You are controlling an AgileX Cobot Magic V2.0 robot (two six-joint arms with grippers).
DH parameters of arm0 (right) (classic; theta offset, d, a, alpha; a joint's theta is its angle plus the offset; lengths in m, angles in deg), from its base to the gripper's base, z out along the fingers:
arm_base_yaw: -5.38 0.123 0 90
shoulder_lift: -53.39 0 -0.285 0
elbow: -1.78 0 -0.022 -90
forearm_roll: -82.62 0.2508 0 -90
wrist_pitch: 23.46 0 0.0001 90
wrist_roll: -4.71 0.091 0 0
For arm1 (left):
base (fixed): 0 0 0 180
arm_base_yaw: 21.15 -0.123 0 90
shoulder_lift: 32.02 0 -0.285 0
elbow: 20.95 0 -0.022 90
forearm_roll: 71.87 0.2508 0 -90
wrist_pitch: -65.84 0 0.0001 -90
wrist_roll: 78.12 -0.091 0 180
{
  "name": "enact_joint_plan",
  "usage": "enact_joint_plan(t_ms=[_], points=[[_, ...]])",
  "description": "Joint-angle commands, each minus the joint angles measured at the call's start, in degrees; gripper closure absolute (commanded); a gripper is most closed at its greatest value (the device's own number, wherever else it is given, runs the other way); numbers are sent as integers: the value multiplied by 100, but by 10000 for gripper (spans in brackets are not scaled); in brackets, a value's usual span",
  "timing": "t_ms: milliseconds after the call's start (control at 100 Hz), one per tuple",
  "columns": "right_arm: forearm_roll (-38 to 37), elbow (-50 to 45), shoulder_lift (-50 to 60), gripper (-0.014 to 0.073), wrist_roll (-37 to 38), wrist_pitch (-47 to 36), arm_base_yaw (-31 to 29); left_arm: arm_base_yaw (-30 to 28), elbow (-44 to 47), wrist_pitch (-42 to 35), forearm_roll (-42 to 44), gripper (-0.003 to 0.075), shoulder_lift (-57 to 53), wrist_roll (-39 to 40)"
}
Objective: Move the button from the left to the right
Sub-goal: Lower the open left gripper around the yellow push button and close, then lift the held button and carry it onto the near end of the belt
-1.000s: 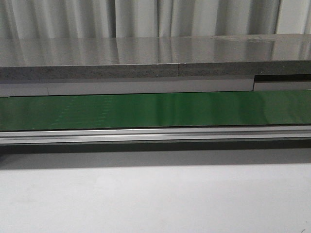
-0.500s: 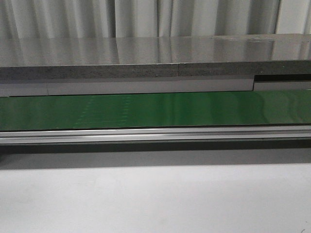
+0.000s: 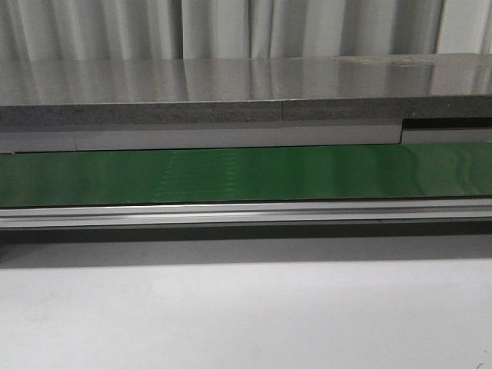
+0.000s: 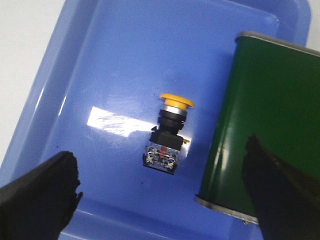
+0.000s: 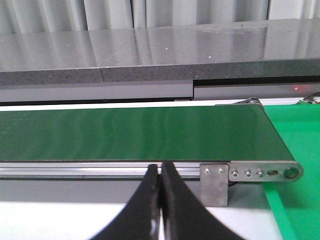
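Hovering left hand (image 4: 160,195) spread wide over button (image 4: 167,135), empty | right hand (image 5: 160,205) pressed closed, empty

Glossy blue plastic tray (image 4: 60,90), shiny green belt (image 3: 307,173), brushed metal rail (image 3: 246,213), speckled stone-like ledge (image 3: 154,114)

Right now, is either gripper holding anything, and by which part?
Nothing is held. The left gripper is open above the yellow-headed black push-button, which lies untouched in the blue plastic tray. The right gripper is shut on nothing.
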Motion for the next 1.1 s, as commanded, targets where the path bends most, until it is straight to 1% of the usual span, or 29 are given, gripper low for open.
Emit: enact_joint_plan(t_ms=[0,140,320,800,970,1090], points=[[-76,91,111,660,-8,-490,13,-94,-370,-195,-215,92,274,-38],[-76,91,111,660,-8,-490,13,-94,-717,23,-288,92,825,-38],[-76,91,111,660,-8,-490,13,-94,-947,70,-329,94,1158,-48],[-76,91,111,660,-8,-490,13,-94,-948,75,-380,94,1669,-59],[-76,91,111,660,-8,-490,13,-94,-948,75,-524,94,1802,-199],[-76,91,111,660,-8,-490,13,-94,-948,65,-524,104,1883,-199]])
